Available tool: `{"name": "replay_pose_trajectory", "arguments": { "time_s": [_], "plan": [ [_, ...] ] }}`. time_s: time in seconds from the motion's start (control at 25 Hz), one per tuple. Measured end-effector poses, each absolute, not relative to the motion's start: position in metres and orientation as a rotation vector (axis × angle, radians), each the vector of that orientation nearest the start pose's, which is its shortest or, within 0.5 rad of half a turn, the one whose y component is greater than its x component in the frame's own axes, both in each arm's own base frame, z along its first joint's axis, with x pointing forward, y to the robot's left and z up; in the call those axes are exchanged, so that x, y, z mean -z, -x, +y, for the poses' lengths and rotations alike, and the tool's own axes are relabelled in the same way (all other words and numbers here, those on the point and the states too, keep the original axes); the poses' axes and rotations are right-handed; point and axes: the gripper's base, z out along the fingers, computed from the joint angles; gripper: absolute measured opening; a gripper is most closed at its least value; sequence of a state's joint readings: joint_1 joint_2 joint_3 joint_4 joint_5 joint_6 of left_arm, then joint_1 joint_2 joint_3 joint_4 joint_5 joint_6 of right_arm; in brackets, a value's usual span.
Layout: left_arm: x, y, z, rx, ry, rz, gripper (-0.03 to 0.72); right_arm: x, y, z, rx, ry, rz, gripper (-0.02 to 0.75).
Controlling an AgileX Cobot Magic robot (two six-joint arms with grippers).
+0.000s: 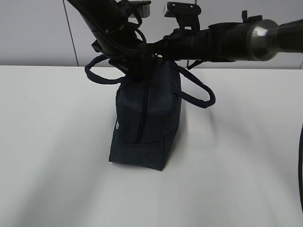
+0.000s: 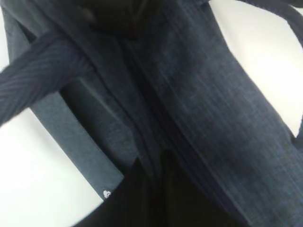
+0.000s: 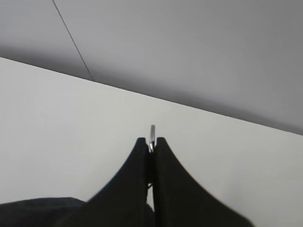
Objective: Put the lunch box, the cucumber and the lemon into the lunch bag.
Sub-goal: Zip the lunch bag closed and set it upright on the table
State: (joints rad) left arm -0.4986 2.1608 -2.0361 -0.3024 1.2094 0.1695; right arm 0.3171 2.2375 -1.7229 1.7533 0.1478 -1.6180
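bag: a dark navy boxy fabric lunch bag (image 1: 144, 125) stands upright near the middle of the white bench (image 1: 52, 156), its closed zip line running down the end that faces the exterior camera.
handles: two navy loop handles (image 1: 196, 87) flop outward, one to each side.
writing: none readable; a small white round logo (image 1: 117, 125) sits low on the bag's left edge, and shows again as a tiny white mark in the left wrist view (image 2: 107, 193), too small to make out.
right fingers: the right gripper (image 3: 151, 144) is pressed together, its black fingers (image 3: 163, 189) pinching a thin metal ring pull (image 3: 152, 132) whose top pokes out between the tips.
left fingers: the left gripper is closed at the bag's top; what it pinches cannot be told.
exterior only: both black arms (image 1: 227, 40) meet over the bag's top, hiding the fingertips.
left wrist only: close navy weave, a handle strap (image 2: 38, 80) crossing the frame.
right wrist only: the ring, the bench and a grey wall (image 3: 189, 52).
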Motion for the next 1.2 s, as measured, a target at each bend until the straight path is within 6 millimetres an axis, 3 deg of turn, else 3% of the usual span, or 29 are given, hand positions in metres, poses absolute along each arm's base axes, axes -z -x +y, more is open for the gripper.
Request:
{"name": "replay_pose_trajectory", "arguments": {
  "time_s": [1.2],
  "plan": [
    [-0.264, -0.399, -0.253, 0.481, -0.899, 2.668, -0.012, -0.17, -0.503, 0.169, -0.468, 0.185, 2.038, 0.0]
  ]
}}
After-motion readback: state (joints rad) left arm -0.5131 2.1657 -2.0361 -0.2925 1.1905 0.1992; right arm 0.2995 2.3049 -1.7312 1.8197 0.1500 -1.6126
